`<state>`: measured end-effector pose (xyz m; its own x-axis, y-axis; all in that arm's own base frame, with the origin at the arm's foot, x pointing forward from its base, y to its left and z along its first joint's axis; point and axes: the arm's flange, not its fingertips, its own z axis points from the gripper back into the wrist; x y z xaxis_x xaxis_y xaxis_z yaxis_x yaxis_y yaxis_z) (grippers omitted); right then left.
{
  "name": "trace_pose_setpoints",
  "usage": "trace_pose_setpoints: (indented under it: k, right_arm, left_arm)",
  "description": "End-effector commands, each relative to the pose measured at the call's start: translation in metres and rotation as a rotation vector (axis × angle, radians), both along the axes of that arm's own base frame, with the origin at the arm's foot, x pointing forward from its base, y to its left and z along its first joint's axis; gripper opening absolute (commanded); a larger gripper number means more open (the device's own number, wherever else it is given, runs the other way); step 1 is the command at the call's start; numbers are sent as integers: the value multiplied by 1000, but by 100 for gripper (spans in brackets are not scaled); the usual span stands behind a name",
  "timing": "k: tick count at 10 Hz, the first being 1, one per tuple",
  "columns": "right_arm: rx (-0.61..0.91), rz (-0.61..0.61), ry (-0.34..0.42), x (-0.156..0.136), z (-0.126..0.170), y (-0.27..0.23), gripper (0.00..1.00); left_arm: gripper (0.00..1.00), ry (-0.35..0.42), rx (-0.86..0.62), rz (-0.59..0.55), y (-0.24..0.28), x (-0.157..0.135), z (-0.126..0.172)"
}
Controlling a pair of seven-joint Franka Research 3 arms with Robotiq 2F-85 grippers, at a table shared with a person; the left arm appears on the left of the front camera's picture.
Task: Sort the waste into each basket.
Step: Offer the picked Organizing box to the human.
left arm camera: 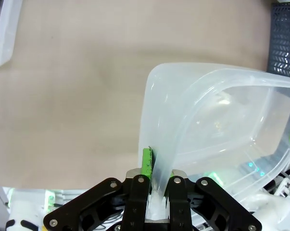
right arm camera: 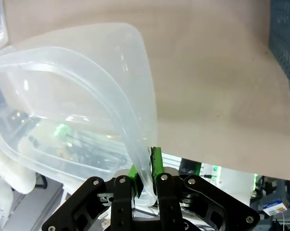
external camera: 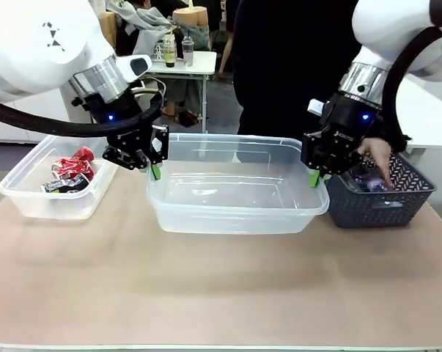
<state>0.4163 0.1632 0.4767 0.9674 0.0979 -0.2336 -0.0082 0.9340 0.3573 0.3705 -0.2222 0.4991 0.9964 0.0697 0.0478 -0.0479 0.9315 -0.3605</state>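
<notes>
We see L gripper (external camera: 156, 170) + R gripper (external camera: 314, 176) jaws clamped on big clear tub (external camera: 235, 216) rim, opp. ends. Person's hand (external camera: 377, 158) in dark lattice basket (external camera: 367, 209). Red cans (external camera: 72, 172) in small tub (external camera: 30, 199).

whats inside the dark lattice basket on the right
A person's hand is in the dark basket, over something see-through and shiny. The basket's walls, the hand and the right gripper cover the rest, so the contents cannot be counted.
</notes>
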Motion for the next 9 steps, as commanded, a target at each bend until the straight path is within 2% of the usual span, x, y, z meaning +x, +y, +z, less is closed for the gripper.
trace_pose_setpoints:
  k: [1,9]
  right_arm:
    - [-2,-6,2,0,0,-2,0]
    - [-2,-6,2,0,0,-2,0]
  left_arm:
    - [0,-10,-7,24,5,0,3]
    - [0,-10,-7,24,5,0,3]
